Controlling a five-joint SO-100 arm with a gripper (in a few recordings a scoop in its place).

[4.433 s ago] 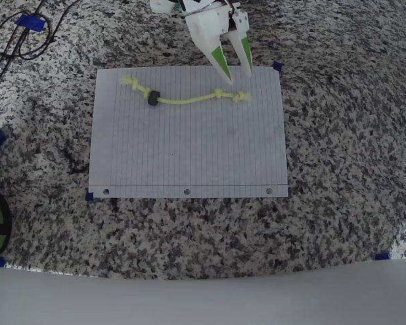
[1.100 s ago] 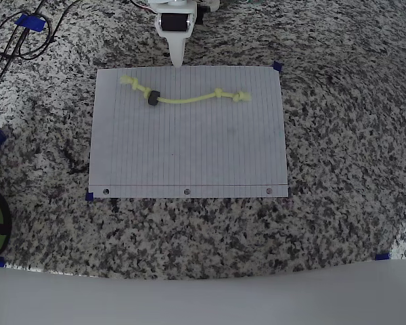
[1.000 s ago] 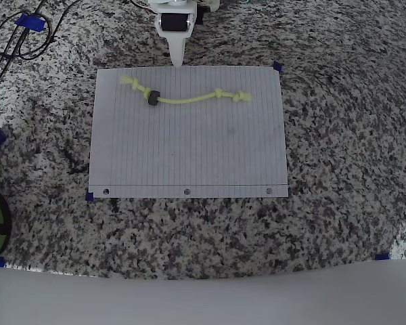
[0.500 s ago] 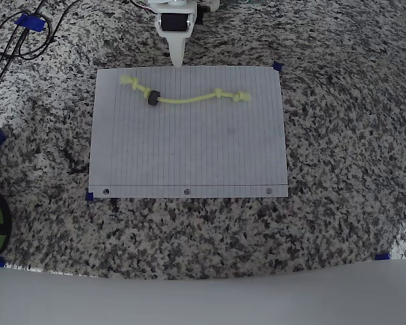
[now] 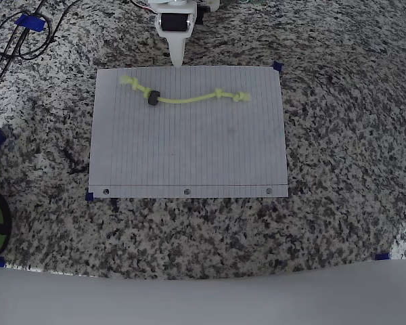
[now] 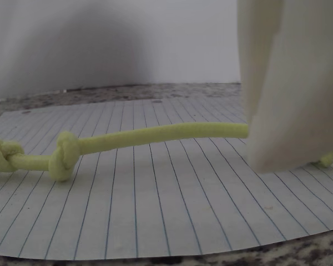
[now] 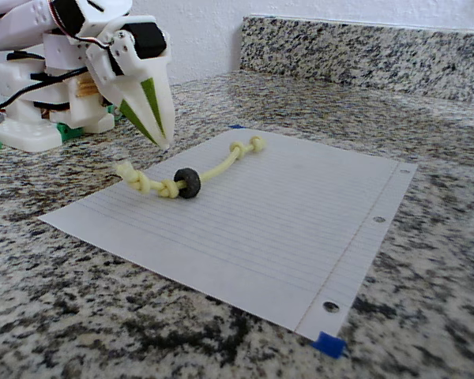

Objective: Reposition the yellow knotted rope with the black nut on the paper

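White hand [image 5: 178, 62] with fingers together, tip at upper edge of white lined paper sheet [image 5: 189, 156]. Thin yellow knotted rope [image 5: 189, 99] lies across the sheet's upper part, small black ring nut [image 5: 153, 97] near its left end.

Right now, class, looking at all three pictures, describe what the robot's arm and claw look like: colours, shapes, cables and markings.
The arm is white plastic with black motor blocks. Its claw has two long fingers tapering to a point, white with green strips on the side faces. Thin black, red and white wires run along the body near the white base. In the overhead view the claw looks like a narrow white wedge.
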